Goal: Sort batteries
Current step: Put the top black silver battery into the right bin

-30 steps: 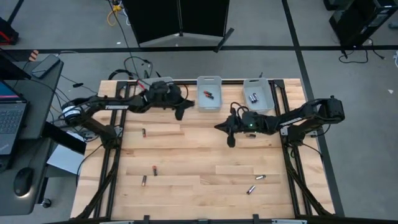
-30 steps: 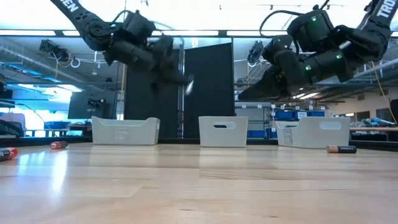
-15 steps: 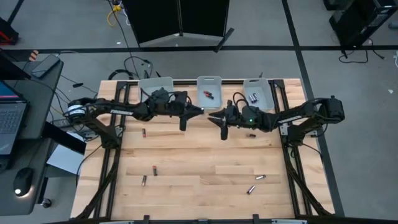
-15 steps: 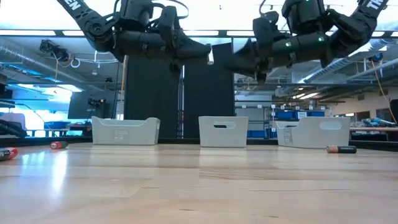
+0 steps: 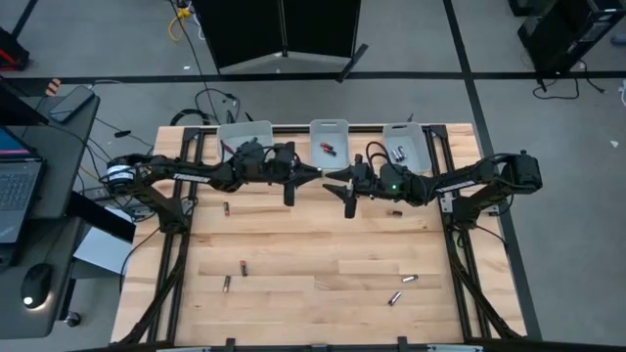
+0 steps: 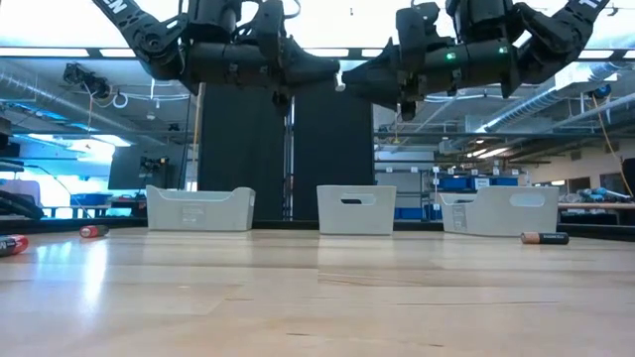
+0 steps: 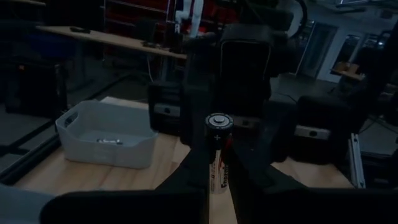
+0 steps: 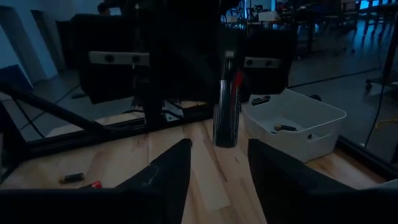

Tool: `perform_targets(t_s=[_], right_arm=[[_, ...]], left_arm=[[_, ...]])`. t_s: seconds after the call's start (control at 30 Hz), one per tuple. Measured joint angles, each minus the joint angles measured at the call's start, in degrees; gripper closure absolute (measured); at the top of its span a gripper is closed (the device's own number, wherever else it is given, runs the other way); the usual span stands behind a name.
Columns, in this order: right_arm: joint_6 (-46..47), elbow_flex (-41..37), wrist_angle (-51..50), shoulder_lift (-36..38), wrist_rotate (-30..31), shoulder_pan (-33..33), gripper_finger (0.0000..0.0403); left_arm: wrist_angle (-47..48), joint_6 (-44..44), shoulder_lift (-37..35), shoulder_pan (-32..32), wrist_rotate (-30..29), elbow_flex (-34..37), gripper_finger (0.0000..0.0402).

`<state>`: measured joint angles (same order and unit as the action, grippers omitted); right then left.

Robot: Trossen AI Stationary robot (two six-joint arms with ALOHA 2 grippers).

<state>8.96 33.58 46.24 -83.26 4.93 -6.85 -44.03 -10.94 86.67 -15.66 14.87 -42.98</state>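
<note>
A battery [image 7: 218, 152] is clamped in the left gripper [image 5: 315, 172] above the table's twelve o'clock edge, facing the right gripper [image 5: 331, 178], whose fingers stand apart. The middle bin [image 5: 330, 132] holds batteries with red on them [image 5: 327, 149]; the bin toward one o'clock [image 5: 405, 140] holds grey ones [image 5: 397, 154].

Floor: grey floor [image 5: 117, 39] around my surface, crossed by dark tape lines [image 5: 293, 76].
Behind me: a black panel [image 5: 289, 29] stands upright.
Side: dark desk [image 5: 44, 147] with a laptop [image 5: 18, 196] and mouse [image 5: 36, 286].
Light: long ceiling strip lights [image 6: 69, 52] glow overhead.
</note>
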Motion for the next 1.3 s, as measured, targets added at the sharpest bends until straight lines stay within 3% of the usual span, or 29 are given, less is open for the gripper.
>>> perform_targets(t_s=[0.93,1.1,1.3], right_arm=[[-1.4,0.0,1.8,0.0,-2.0,0.0,0.0246],[-1.1,0.0,1.9,0.0,-2.1,0.0,0.0264],[-1.2,0.0,2.1,0.0,-2.2,0.0,0.0316]], left_arm=[[2.2,0.2,0.0,1.2,-1.0,-2.2,0.0364],[2.2,0.2,0.0,1.6,-1.1,-2.2,0.0364],[0.9,0.2,0.8,2.2,-1.3,-2.3,0.0364]])
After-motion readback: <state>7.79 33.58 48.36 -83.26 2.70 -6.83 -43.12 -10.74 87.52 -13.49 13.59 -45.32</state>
